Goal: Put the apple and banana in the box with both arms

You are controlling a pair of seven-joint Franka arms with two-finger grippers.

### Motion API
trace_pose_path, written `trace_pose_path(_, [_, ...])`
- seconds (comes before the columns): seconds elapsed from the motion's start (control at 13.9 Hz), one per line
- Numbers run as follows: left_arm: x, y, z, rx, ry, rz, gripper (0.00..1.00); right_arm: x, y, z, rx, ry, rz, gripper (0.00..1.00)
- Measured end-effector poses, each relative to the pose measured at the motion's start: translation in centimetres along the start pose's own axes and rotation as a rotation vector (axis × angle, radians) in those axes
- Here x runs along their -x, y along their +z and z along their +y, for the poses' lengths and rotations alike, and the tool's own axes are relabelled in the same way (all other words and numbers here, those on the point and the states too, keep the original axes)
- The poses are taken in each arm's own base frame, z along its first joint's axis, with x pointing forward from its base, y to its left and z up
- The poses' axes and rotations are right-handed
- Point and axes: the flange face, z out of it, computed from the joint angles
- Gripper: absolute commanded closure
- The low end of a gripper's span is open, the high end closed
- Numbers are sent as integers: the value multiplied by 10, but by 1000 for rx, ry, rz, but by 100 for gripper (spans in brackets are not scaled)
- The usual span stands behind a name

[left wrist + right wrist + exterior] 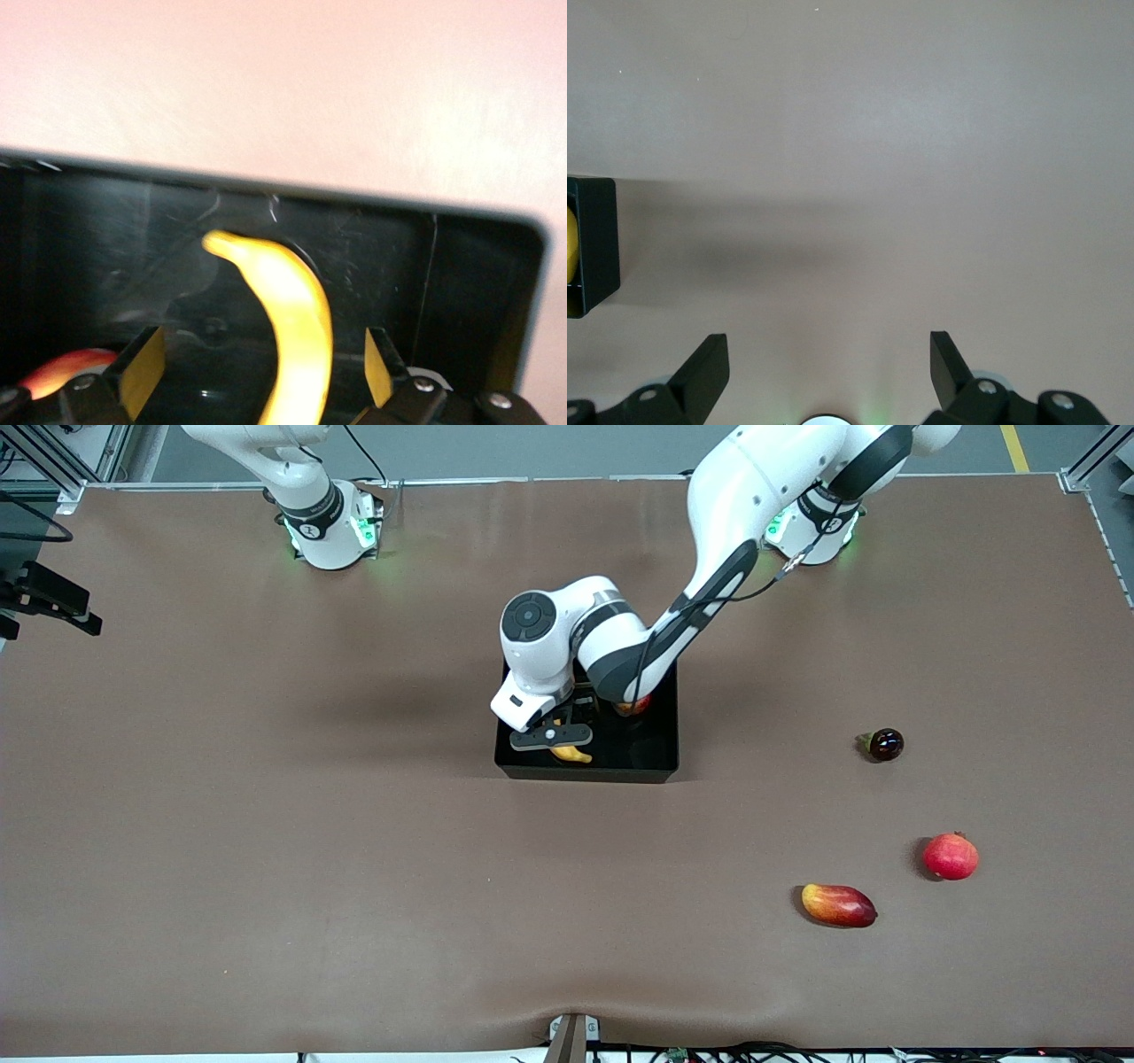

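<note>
The black box [586, 772] stands at the table's middle. The yellow banana [571, 755] lies in it, and the apple [633, 707] sits in it farther from the front camera, partly hidden by the left arm. My left gripper [554, 735] is above the box, open, with its fingers either side of the banana [297, 319] and clear of it. The left wrist view also shows the apple [66, 367] and the box wall [354, 230]. My right gripper [828, 354] is open and empty over bare table, with a box corner [594, 239] at the view's edge. The right arm waits.
Toward the left arm's end of the table lie a red-yellow mango [838, 904], a red round fruit with a crown [951, 856] and a small dark round fruit [886, 744]. The black device [44, 598] at the front view's left edge is my right gripper.
</note>
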Motion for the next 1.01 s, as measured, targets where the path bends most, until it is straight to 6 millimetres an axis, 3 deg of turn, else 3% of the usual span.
trace_pose_path(0.22, [-33, -83, -52, -78, -85, 24, 0, 0, 0, 0, 0, 1, 0, 0])
trace_pose_path(0.36, [-62, -138, -106, -121, -165, 32, 0, 0, 0, 1, 0, 2, 0, 0])
trace_pose_path(0.5, [-93, -180, -165, -112, -202, 17, 0, 0, 0, 2, 0, 3, 0, 0])
trace_pose_path(0.72, [-131, -215, -253, -116, -231, -21, 0, 0, 0, 2, 0, 3, 0, 0])
trace_pose_path(1.01, [-159, -245, -340, -108, -248, -18, 0, 0, 0, 2, 0, 4, 0, 0])
